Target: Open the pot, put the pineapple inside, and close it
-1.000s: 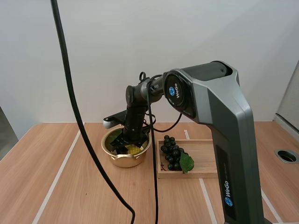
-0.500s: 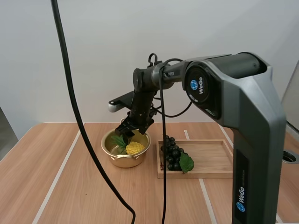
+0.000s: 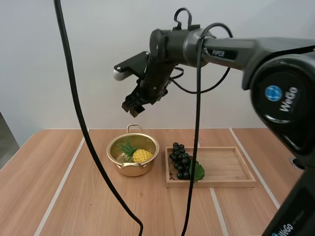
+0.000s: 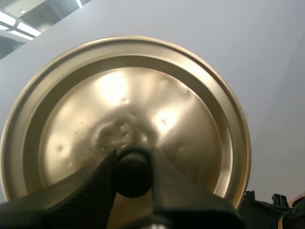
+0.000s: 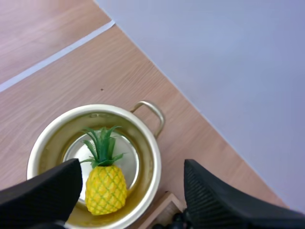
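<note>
Under my spread right gripper point(image 3: 132, 107) the pineapple point(image 3: 141, 156) sits in the pot point(image 3: 133, 170); my left gripper point(image 4: 133, 164), clamping the lid point(image 4: 124, 105) by its knob, should seat it squarely.

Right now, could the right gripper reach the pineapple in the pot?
Probably yes. The right gripper hangs open above the pot, the pineapple lies uncovered inside, and the left gripper holds the lid.
</note>
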Robot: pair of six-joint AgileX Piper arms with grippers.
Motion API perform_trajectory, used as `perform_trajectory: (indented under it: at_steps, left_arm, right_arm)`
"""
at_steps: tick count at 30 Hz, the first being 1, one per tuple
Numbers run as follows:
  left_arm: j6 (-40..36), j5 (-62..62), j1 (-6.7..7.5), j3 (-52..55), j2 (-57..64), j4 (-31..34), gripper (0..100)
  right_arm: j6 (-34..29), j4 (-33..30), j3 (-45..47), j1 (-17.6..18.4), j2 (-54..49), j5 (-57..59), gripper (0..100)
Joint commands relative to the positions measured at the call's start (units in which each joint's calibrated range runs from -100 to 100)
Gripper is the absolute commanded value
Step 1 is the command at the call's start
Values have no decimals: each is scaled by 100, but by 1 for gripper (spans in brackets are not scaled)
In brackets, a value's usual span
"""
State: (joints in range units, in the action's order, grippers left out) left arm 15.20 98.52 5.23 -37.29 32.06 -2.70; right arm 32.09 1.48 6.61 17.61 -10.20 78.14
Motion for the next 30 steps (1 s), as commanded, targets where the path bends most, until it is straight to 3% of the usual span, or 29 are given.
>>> perform_trajectory:
  at_steps: [1,12,13,16,19,30]
  left_arm:
    - [-15,-40,6,-18,48,63,0]
    - [-15,148,6,-18,48,-10,0]
    - [-15,148,6,-18,48,-38,0]
    - [-15,148,6,-18,48,-46,0]
    - [-69,148,6,-18,61,-46,0]
    - [-217,148,6,-18,216,-355,0]
  right_arm:
    - [-192,-309,15,-127,-567,-19,100]
    - [-195,-296,15,-1250,-2239,0,100]
    - [-230,-271,15,-1342,-2384,-23,95]
    - [-573,-259,15,-1572,-2780,-238,52]
    - [-838,-259,15,-1769,-3153,-448,1]
    - [-972,-259,27,-2002,-3687,-311,0]
